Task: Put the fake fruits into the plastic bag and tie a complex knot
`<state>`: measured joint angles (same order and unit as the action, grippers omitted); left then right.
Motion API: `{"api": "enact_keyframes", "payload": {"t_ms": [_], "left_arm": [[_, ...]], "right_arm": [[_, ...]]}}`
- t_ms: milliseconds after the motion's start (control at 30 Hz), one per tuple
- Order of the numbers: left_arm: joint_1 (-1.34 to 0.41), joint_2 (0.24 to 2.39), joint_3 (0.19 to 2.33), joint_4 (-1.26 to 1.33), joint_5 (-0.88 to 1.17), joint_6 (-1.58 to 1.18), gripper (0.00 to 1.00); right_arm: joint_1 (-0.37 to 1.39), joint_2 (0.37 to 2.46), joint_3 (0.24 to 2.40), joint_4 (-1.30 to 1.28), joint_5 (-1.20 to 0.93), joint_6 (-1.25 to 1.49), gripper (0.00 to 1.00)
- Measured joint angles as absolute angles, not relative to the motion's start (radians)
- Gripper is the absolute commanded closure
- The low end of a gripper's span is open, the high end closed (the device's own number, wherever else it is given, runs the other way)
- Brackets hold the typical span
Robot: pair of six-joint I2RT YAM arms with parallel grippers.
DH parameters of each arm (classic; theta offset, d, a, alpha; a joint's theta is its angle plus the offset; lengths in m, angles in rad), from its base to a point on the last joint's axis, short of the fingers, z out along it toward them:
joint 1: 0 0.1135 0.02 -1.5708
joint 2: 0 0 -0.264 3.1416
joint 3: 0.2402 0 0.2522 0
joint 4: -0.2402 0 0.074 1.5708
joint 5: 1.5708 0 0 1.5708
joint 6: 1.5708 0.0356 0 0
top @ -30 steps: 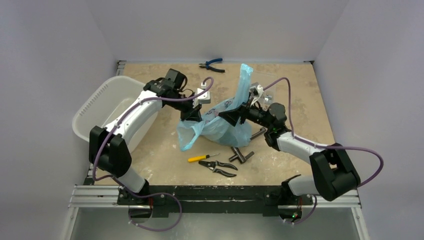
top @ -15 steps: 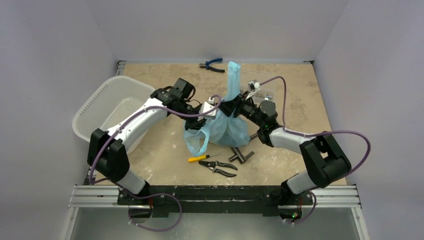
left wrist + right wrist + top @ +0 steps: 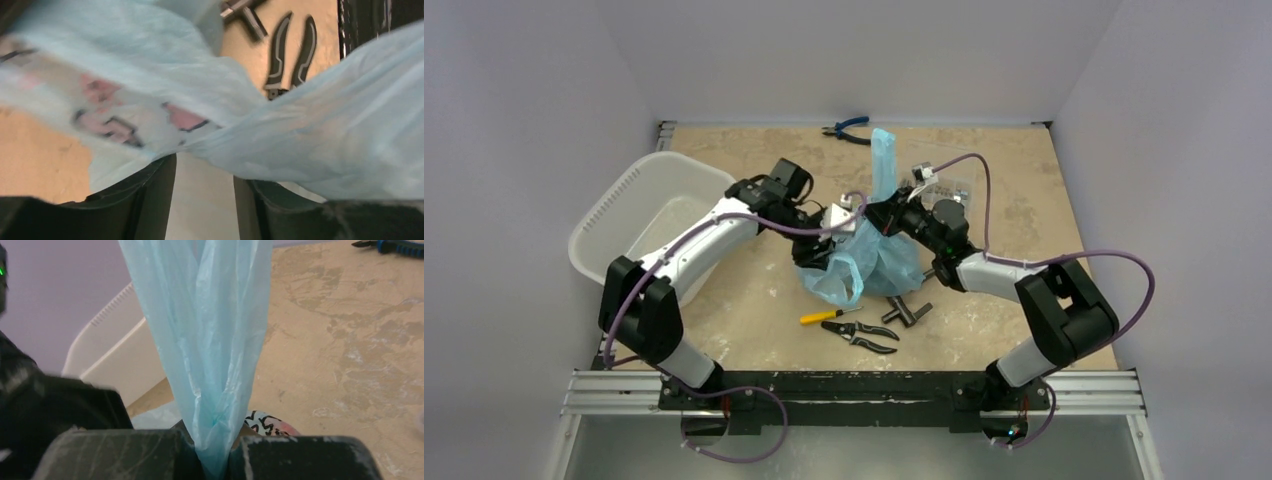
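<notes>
Fruits are nowhere to be seen loose, and the bag (image 3: 871, 262) sits full-bellied on the worktop (image 3: 754, 300) just below both grippers, so I judge the filling done and the tying under way. No finished knot shows. One long ear of film (image 3: 882, 160) stands straight up beyond the right gripper (image 3: 212, 452), and a second flap (image 3: 836, 285) hangs slack on the near side of the left gripper (image 3: 204, 200). What is left, as I read it, is to cross and draw these two ends through and pull them tight.

In its wrist view the right gripper is clenched on the gathered neck of that upright ear, the film pinched to a narrow stem between its fingers. The left gripper has printed film twisted across its fingertips, but a pale gap shows between the fingers; I cannot tell whether it is grasping the film or only lying against it.

From above, the left arm rises from its base past the white tub (image 3: 639, 205), then bends inward so its gripper meets the bag's left shoulder. The right arm is folded with its elbow out to the right, its forearm reaching inward to the bag's neck. The two grippers are close together, nearly touching, right at the top of the bag
</notes>
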<state>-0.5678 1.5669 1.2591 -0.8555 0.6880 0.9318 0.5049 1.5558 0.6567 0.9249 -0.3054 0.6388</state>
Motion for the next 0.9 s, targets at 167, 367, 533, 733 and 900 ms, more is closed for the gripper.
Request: {"api": "enact_keyframes", "payload": {"t_ms": [167,367,533,733,900], "left_arm": [[-0.409,1.497,1.356,-0.812,0.729,0.664,0.00],[-0.383,1.270,1.460,-0.846,0.741,0.587,0.00],[-0.580,1.179,1.510,-0.992,0.754,0.778,0.00],[-0.812,1.168,1.415,-1.008,0.638,0.974,0.00],[-0.929,1.188,1.352,-0.948,0.520,1.055,0.00]], "right_arm": [[0.505,1.491,0.657,0.834,-0.306,0.503,1.00],[0.505,1.467,0.676,0.761,-0.306,0.424,1.00],[0.505,1.475,0.694,0.699,-0.305,0.404,1.00],[0.505,1.479,0.704,0.657,-0.306,0.387,1.00],[0.505,1.479,0.704,0.642,-0.308,0.379,1.00]]}}
